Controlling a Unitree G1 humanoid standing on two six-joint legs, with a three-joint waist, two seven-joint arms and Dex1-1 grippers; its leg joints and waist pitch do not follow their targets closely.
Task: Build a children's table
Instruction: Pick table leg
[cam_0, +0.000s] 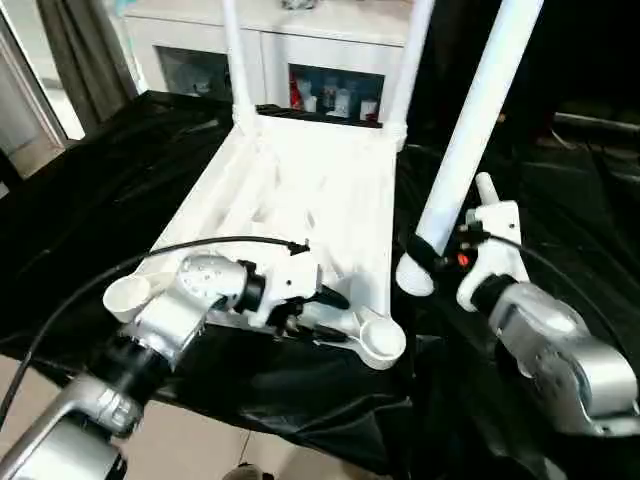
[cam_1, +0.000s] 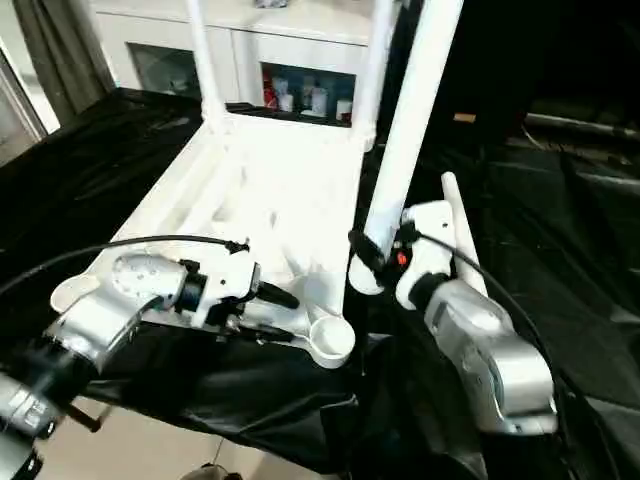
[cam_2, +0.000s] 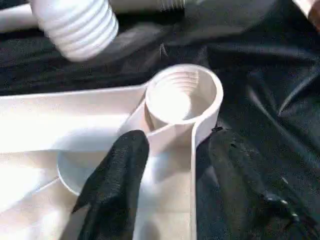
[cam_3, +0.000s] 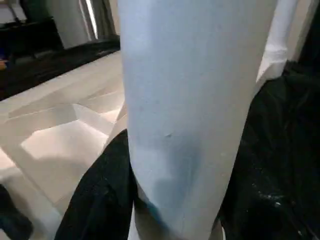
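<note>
Black-draped table (cam_0: 80, 200) — a white leg (cam_0: 470, 130) is clamped in the right gripper (cam_0: 425, 255); the tabletop (cam_0: 300, 200) rim is straddled by the left gripper (cam_2: 165, 185), jaws apart.

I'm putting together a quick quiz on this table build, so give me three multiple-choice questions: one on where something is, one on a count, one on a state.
1. Where is the left gripper?
A. at the near right corner socket
B. on a far leg
C. on the black cloth

2. How many legs already stand in the upturned table top?
A. none
B. two
C. four

3. What is the right gripper doing?
A. hanging open
B. pressing the top
C. gripping a loose leg

Answers:
1 A: its fingers straddle the rim beside the near right corner socket.
2 B: the far left leg and the far right leg stand in the far corners; the near sockets are empty.
3 C: its black fingers clamp the loose leg near its threaded end.
</note>
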